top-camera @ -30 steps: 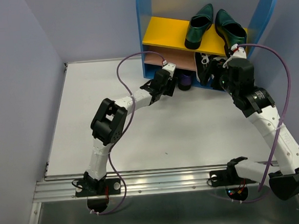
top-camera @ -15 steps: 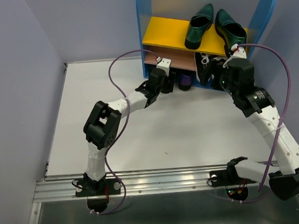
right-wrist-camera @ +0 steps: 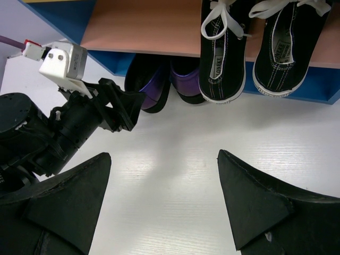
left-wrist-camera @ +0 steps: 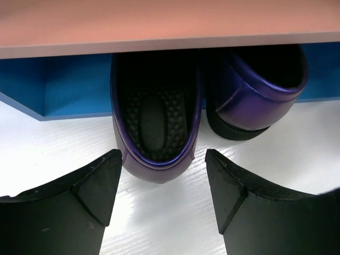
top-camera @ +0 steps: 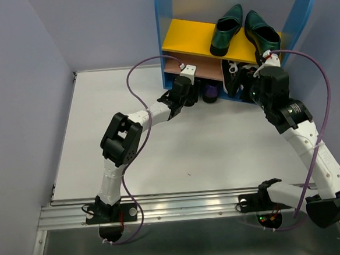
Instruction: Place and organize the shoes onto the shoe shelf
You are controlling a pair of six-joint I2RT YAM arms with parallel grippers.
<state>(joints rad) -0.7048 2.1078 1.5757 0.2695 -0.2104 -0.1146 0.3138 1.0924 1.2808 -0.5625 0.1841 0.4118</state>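
The shoe shelf (top-camera: 162, 29) stands at the table's far edge. Two green loafers (top-camera: 227, 30) lie on its yellow board (top-camera: 187, 36). A pair of black sneakers (right-wrist-camera: 223, 48) rests on the tan board (right-wrist-camera: 143, 26). Both purple shoes (left-wrist-camera: 156, 122) sit at the blue base (left-wrist-camera: 69, 87), heels sticking out onto the table. My left gripper (left-wrist-camera: 162, 156) is open, its fingertips (left-wrist-camera: 109, 164) flanking the left purple shoe's heel without touching it. My right gripper (right-wrist-camera: 164, 156) hangs open over bare table in front of the sneakers, holding nothing.
The left arm's wrist (right-wrist-camera: 79, 122) shows in the right wrist view, low beside the purple shoes (right-wrist-camera: 151, 90). Purple cables (top-camera: 138, 83) loop over both arms. Lavender walls (top-camera: 15, 86) close in the left and back. A metal rail (top-camera: 181, 205) runs along the near edge.
My left arm's elbow swung left and came partly back, with its gripper staying at the shelf's base by the purple shoes. The right arm has not moved.
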